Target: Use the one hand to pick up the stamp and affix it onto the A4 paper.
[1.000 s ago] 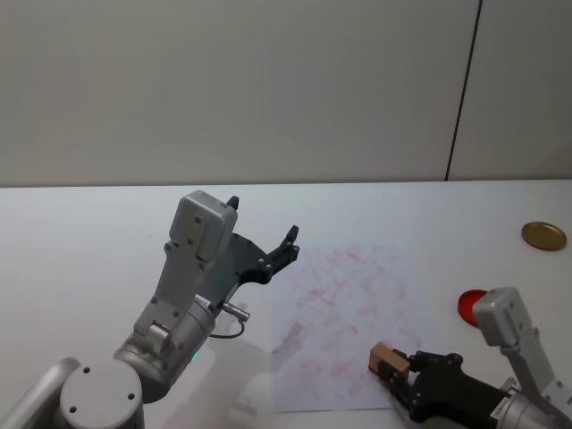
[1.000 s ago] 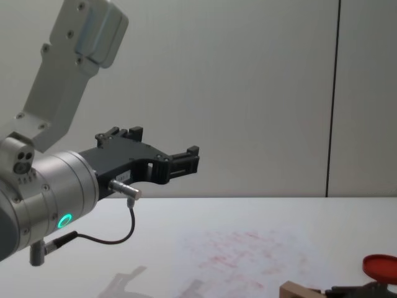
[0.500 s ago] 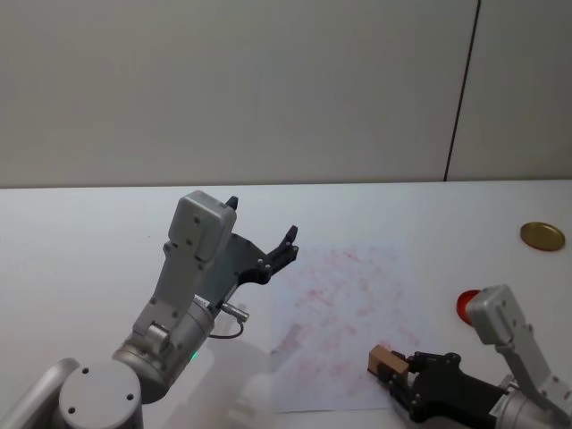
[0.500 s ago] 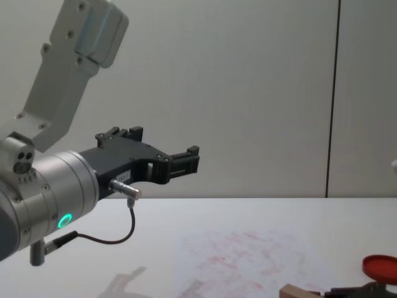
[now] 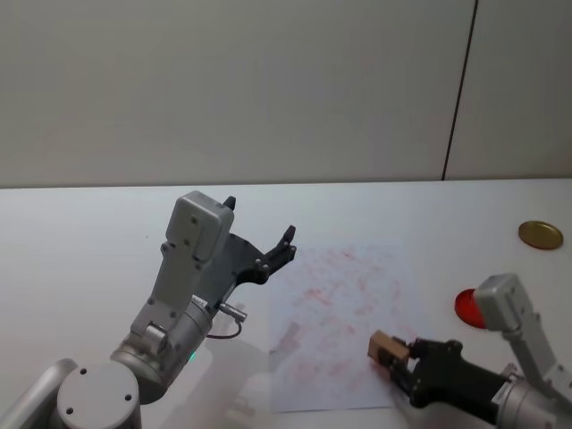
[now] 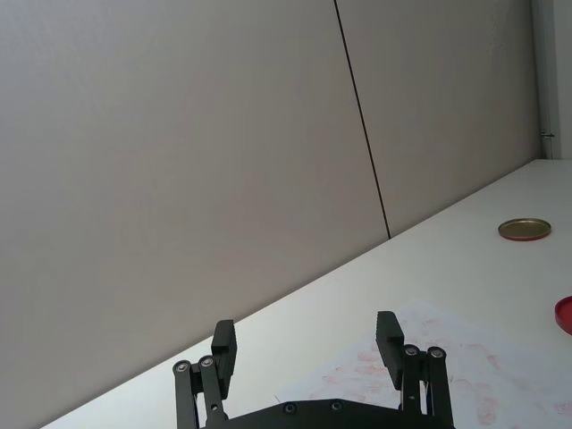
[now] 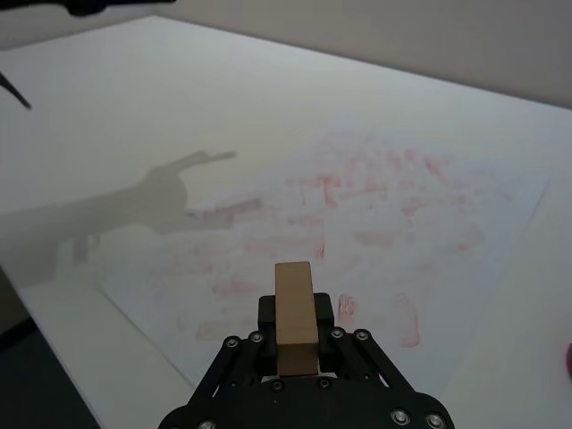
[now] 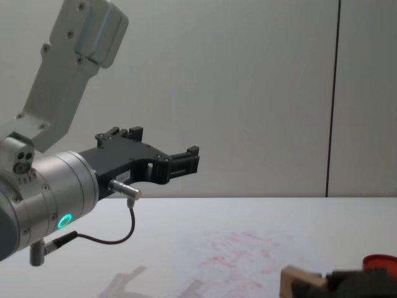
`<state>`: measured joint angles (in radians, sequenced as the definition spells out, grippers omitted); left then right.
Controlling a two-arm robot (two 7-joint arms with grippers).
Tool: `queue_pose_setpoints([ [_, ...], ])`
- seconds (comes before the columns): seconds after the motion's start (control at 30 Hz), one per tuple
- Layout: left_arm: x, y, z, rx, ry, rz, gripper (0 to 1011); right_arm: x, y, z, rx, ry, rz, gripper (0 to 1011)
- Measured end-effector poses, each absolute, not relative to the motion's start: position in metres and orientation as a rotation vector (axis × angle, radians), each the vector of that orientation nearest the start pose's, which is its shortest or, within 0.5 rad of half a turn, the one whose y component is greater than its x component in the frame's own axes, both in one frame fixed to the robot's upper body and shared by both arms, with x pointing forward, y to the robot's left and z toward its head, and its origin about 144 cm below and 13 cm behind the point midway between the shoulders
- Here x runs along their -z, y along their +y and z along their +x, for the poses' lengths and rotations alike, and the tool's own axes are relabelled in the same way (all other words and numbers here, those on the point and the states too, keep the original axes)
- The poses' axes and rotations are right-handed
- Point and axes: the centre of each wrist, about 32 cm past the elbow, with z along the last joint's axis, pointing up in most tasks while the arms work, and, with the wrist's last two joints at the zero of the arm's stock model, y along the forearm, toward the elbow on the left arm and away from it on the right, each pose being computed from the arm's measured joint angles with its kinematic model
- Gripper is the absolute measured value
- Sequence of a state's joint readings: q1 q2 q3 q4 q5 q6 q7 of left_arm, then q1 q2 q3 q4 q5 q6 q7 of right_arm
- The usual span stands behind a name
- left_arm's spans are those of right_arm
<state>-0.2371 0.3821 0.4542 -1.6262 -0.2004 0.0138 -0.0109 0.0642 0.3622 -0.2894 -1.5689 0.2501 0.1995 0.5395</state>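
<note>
I see plain grey-beige wall point(image 5: 223, 89) behind table, matte, evenly lit. Thin dark vertical seam point(image 5: 458, 89) splits wall into panels toward right side. White table point(image 5: 80, 223) spans full width of head view, far edge meeting wall. Light soft, diffuse. I note blurred grey shadows point(image 7: 170, 192) on tabletop. Beyond near table edge, dark area point(image 7: 22, 357) below; can't tell what.

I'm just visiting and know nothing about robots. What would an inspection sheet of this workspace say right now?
Surface: white table.
Job's things: stamp gripped in the right hand, over the A4 paper's near part; paper flat, red-marked.
Clutter: red disc and gold disc, right of the paper.
Hands: left hand open, raised, idle beside the paper.
Cables: black cable looping under the left wrist.
Surroundings: grey wall, dark seam.
</note>
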Motion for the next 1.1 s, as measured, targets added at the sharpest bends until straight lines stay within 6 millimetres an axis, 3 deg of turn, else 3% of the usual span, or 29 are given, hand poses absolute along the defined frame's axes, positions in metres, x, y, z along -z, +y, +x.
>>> queue_pose_setpoints([
  [0.57, -1.204, 0.198, 0.492, -1.124, -0.268, 0.061, 993, -1.166, -0.263, 0.479, 0.95, 0.07, -0.117, 221],
  [1.1, -1.204, 0.198, 0.492, -1.124, -0.268, 0.061, 993, -1.157, -0.288, 0.492, 1.112, 0.047, -0.182, 220],
])
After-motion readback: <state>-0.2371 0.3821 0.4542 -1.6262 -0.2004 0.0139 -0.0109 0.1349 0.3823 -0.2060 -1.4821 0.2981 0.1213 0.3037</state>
